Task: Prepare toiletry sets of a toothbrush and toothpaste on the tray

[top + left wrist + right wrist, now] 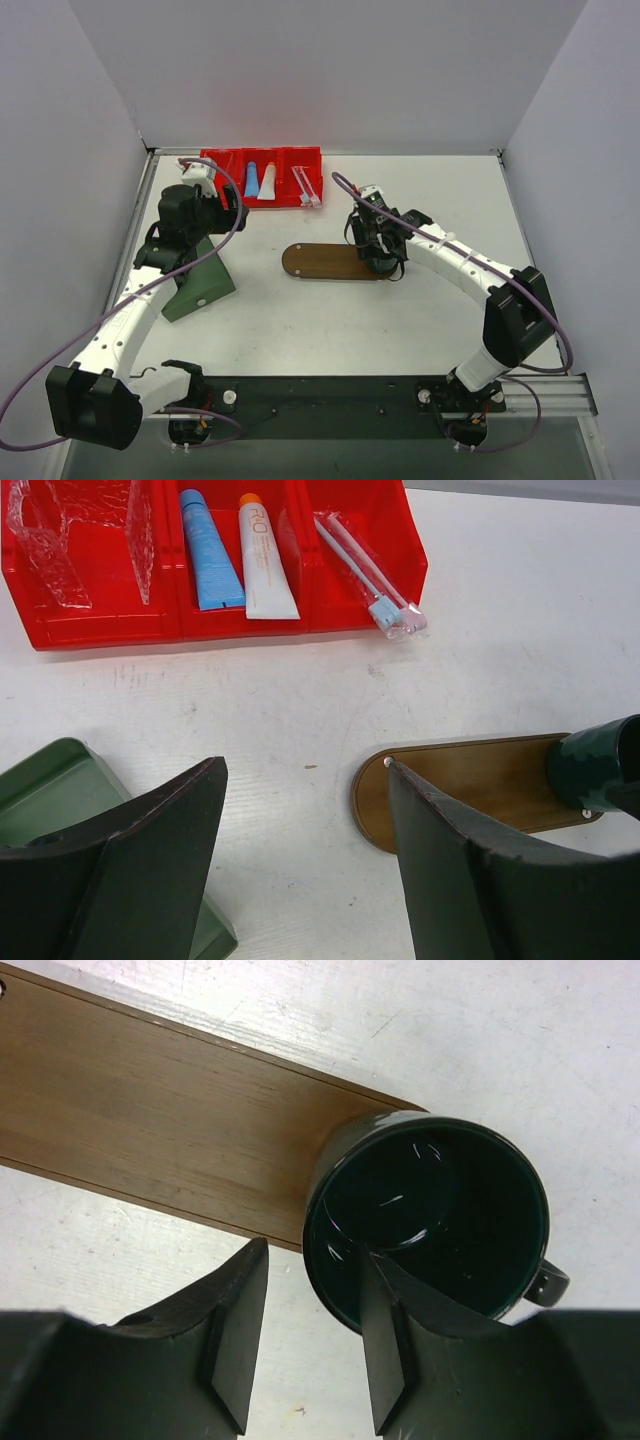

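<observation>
At the far left a green box [200, 285] sits on the white table [400, 330], partly under the left arm. The left gripper [302, 770] hangs above the table with its jaws spread wide and only bare tabletop between them. Its fingers [150, 860] touch none of the toiletries, all of which lie ahead of it and well apart.

They are in the red bin [100, 630] at the back of the table. The bin's left compartment holds crinkled clear plastic [70, 535]. In the middle compartment the blue tube [210, 555] and the white tube [265, 565] lie side by side, blue on the left, caps pointing away. In the right compartment are the wrapped toothbrushes [365, 570], their heads reaching over the bin's near rim.

Nearer the arms, right of centre, lies the brown oval tray [320, 262]. It has no toothbrush or tube on it. A dark green mug [430, 1220] stands upright at its right end.

The right gripper [312, 1260] is down at that mug with its jaws about a quarter open and straddling the rim. One finger is inside the cup, the other outside, and a sliver of table shows between the outer finger and the mug's wall. The tray lies just beside these jaws, not between them.
</observation>
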Available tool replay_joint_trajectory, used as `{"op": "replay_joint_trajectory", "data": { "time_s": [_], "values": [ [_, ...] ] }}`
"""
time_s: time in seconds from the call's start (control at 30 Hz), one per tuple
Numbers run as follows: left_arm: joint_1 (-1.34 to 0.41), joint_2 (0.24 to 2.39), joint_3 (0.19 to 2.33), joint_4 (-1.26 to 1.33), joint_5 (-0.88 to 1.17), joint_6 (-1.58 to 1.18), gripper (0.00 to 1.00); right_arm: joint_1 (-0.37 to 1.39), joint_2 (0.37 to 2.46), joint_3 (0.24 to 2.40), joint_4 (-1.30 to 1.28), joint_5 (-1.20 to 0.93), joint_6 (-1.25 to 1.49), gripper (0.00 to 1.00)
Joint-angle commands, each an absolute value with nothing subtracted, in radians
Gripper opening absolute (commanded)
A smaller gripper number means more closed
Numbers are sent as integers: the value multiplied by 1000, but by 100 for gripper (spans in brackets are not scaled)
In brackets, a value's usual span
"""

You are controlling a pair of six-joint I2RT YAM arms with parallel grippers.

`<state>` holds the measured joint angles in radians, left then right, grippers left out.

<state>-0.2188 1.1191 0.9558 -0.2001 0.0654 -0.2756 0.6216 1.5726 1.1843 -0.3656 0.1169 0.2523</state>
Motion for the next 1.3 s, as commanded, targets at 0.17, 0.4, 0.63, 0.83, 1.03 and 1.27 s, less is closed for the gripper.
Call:
{"op": "replay_joint_trajectory", "data": {
  "time_s": [0.17,0.4,0.63,0.83,1.03,1.27],
  "values": [
    [-212,1123,969,-189,84,-265,75,618,1620,1243,-364,130,215,27],
    [-212,1127,969,-189,89,-265,75,618,1621,1229,-365,126,216,18],
    [-210,1129,971,-189,89,-267,75,618,1609,1223,-370,118,224,8],
    [-210,1129,971,-189,92,-267,75,620,1603,1220,-379,120,232,4],
    [-210,1131,969,-187,94,-265,75,621,1600,1215,-382,110,232,0],
    [-210,1131,968,-187,95,-267,75,621,1577,1194,-367,32,187,0]
  ]
}}
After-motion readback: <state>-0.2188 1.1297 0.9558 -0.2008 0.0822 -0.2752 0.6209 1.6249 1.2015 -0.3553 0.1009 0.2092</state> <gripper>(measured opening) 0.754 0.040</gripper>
